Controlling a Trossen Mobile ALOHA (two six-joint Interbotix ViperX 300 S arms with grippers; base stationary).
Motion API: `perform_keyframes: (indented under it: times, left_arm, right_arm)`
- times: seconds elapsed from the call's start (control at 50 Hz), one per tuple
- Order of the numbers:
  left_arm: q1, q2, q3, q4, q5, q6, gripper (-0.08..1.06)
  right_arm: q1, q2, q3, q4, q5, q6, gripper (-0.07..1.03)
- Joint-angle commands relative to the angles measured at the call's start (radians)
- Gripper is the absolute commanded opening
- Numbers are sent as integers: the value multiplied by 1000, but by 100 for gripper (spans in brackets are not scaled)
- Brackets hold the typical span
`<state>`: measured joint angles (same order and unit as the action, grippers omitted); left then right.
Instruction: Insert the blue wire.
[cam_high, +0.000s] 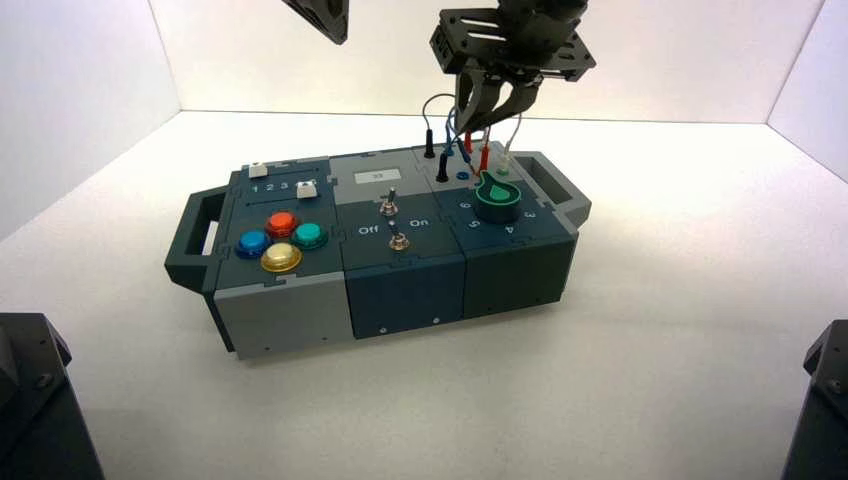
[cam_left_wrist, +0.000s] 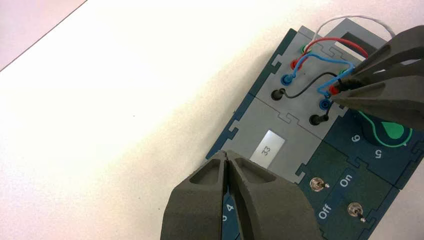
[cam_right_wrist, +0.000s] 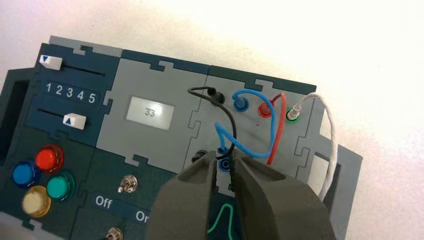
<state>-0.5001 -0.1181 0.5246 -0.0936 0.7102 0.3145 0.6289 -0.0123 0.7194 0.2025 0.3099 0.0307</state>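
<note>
Over the box's wire panel, the right hand (cam_right_wrist: 225, 162) is about to pinch the blue wire (cam_right_wrist: 260, 125) by its loose plug near the empty blue socket (cam_left_wrist: 325, 104); then lower it straight, while the left hand (cam_left_wrist: 227, 160), pressed together, waits.

White tabletop (cam_high: 650, 330) underfoot, matte, plain, stretching to three sides. Back wall (cam_high: 400, 60) white, meeting tabletop in straight seam. Left wall (cam_high: 70, 100) white, angled inward, slightly greyer than back. Right wall (cam_high: 815, 110) white, seen only as narrow slice at edge. Soft, even light from above; faint shadow pooled on surface near centre. Brighter glare on tabletop in wrist views, surface washed nearly cream. Dark blocky shapes (cam_high: 35, 400) in both near corners, cut off by frame.
</note>
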Motion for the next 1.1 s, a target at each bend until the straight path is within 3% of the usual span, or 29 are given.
perform_keyframes:
  times: [0.02, 0.44, 0.88, 1.1]
  left_arm:
    - [5, -29, -12, 2, -9, 5, -3]
    - [6, -29, -11, 2, -15, 9, -3]
    - [6, -28, -11, 2, -26, 11, -3]
    - [5, -29, -11, 2, -31, 14, -3]
  right_arm:
    - [-8, -35, -18, -5, 5, 0, 16]
    - [-8, -121, 14, 0, 80, 11, 16]
    - [8, -77, 21, 25, 101, 12, 27]
    - [25, -55, 2, 28, 100, 11, 27]
